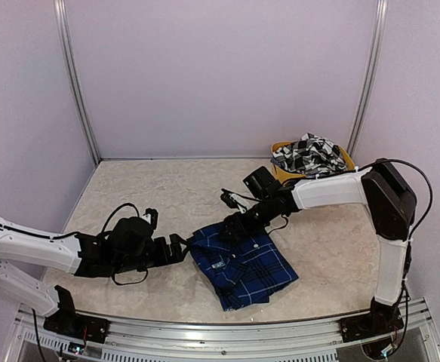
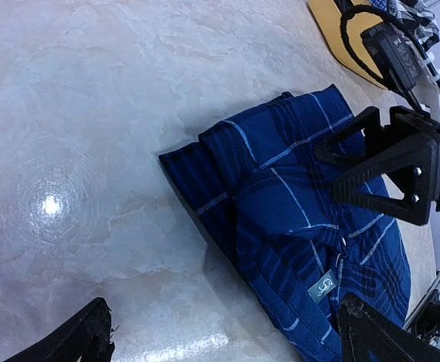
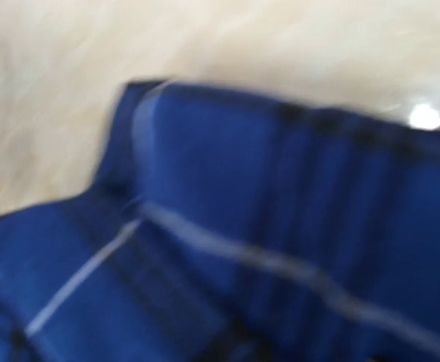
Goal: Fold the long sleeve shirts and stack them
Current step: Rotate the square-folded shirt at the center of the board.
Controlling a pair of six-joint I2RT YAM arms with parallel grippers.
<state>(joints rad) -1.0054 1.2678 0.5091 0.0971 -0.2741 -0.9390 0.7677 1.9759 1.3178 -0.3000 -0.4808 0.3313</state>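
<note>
The blue shirt (image 1: 242, 265) lies folded on the worktop (image 1: 144, 188), its long axis running far-left to near-right. At its left edge the left end effector (image 1: 180, 250) gapes, released. At its far edge the right end effector (image 1: 229, 228) stands parted. Beyond it, far-right, the checked shirt (image 1: 310, 153) fills the tub (image 1: 281, 173).

A table top (image 1: 167, 188) of pale beige marbled material fills the lower half of the top view. Plain, pale lavender-white wall panels enclose it: a back panel (image 1: 220, 75) across the upper centre, a left panel (image 1: 23, 113), and a right panel (image 1: 423, 90). Slim metal posts (image 1: 76, 83) stand at the two back corners. An aluminium rail (image 1: 227, 332) runs along the bottom edge. A bright lamp reflection (image 2: 51, 205) shines at the left of the left wrist view.
</note>
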